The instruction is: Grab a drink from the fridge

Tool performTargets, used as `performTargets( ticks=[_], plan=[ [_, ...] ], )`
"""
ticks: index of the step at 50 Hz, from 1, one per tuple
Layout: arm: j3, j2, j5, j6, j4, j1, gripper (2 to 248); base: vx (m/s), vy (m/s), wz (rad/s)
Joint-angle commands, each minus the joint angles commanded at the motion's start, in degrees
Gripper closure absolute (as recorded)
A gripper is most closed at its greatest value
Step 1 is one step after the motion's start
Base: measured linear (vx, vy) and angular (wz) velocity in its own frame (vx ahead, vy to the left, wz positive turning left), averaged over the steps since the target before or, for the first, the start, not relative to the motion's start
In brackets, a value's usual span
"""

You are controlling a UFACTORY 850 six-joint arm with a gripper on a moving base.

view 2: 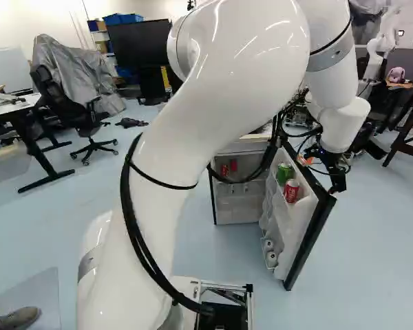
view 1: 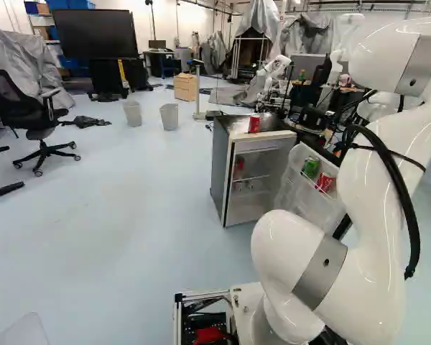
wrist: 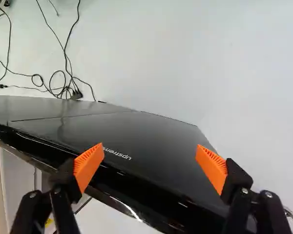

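So the fridge (view 1: 219,176) sits about twelve o'clock from the arm (view 1: 366,223), door (view 2: 297,223) hanging open toward one o'clock. Drinks are right there: a green can (view 2: 284,172) and a red can (view 2: 291,191) next to each other in the door rack, plus another red one up on the fridge. End effector (view 2: 336,180) is by the door's edge around one o'clock, orange pads (wrist: 88,165) spread well apart.

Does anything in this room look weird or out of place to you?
I see no spill or damage. The fridge has its door standing wide open, though that suits fetching a drink. A red can sits on top of it rather than inside, and loose cables lie looped messily on the floor.
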Motion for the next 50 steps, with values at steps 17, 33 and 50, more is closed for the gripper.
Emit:
performTargets(
  ticks=[17, 33, 50],
  plan=[
    [3.1, 2.1, 0.0, 0.0, 0.0, 0.7, 3, 0.000, 0.000, 0.000],
    [5.9, 4.1, 0.0, 0.0, 0.0, 1.6, 3, 0.000, 0.000, 0.000],
    [8.8, 6.2, 0.0, 0.0, 0.0, 2.6, 3, 0.000, 0.000, 0.000]
  ],
)
